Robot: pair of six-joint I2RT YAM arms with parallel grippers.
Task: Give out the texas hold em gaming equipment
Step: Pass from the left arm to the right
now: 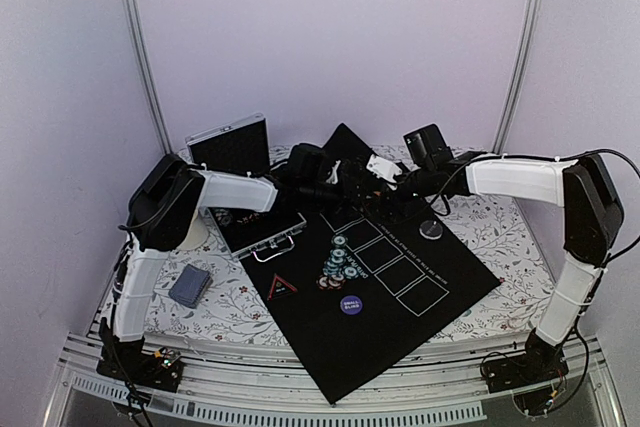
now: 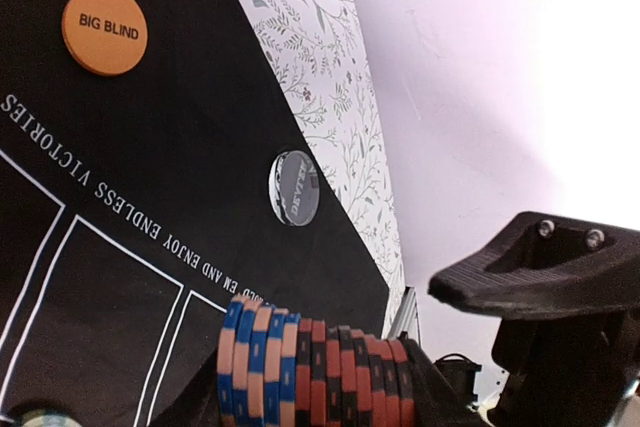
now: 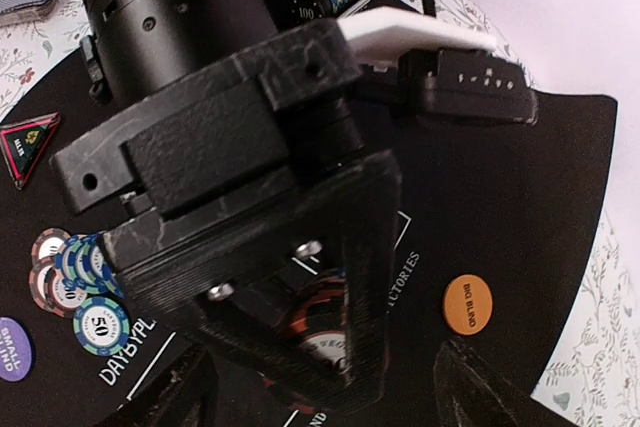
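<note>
The left gripper [image 1: 360, 185] is clamped on a ribbed stack of chips [image 2: 315, 367], red- and blue-edged. The right gripper [image 1: 398, 187] hangs just beside it, jaws apart. Ahead of the left gripper, one orange button [image 2: 104, 29] and one dark button [image 2: 295, 187] lie flat on the black mat [image 2: 150, 147], the dark one near its edge. Toward the arms' bases lie a loose chip pile [image 1: 340, 265], one purple button [image 1: 351, 304] and one triangle [image 1: 281, 286].

A stack of red and blue chips [image 2: 315, 372] is held on edge above the black mat [image 2: 200, 127]; teal chips [image 1: 340, 265] are heaped mid-mat, a purple button [image 1: 351, 304] near.
</note>
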